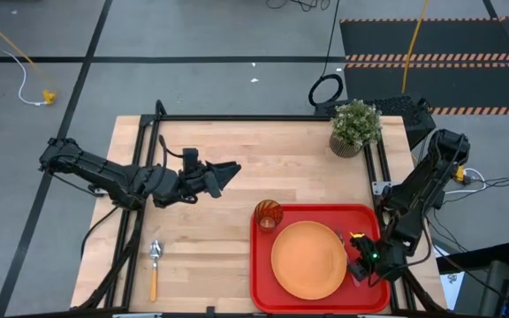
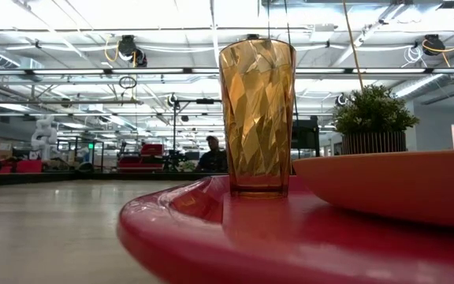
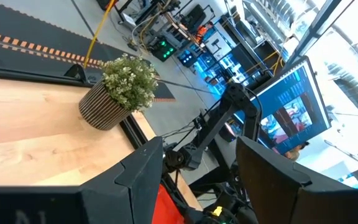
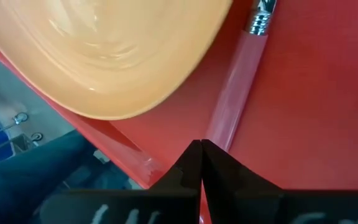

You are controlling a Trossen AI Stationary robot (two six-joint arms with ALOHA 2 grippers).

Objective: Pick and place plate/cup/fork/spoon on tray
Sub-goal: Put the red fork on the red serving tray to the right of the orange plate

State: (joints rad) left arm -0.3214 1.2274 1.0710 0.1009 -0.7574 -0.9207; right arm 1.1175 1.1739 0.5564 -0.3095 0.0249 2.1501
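The red tray (image 1: 263,296) lies at the table's near right. The orange plate (image 1: 307,259) rests flat on it, and the amber cup (image 1: 268,215) stands upright in its far left corner, close in the low view (image 2: 257,118). The fork (image 4: 235,87), with its pink handle, lies on the tray floor beside the plate's right rim. My right gripper (image 4: 201,149) is shut, low over the tray, with its tips at the handle's free end; it also shows in the high view (image 1: 360,265). The spoon (image 1: 155,265) lies on the wood at the near left. My left gripper (image 1: 228,172) is open and empty above the table's middle. My right gripper's shut fingertips (image 4: 191,163) stand at the free end of the fork's pink handle (image 4: 219,127), coming roughly along the handle. I cannot tell whether they touch it. The fork lies flat on the tray.
A potted green plant (image 1: 355,126) stands at the table's far right corner. Bare wood lies between the spoon and the tray. The tray's right strip beside the plate is narrow. A person shows far off in the room behind the table in the low view.
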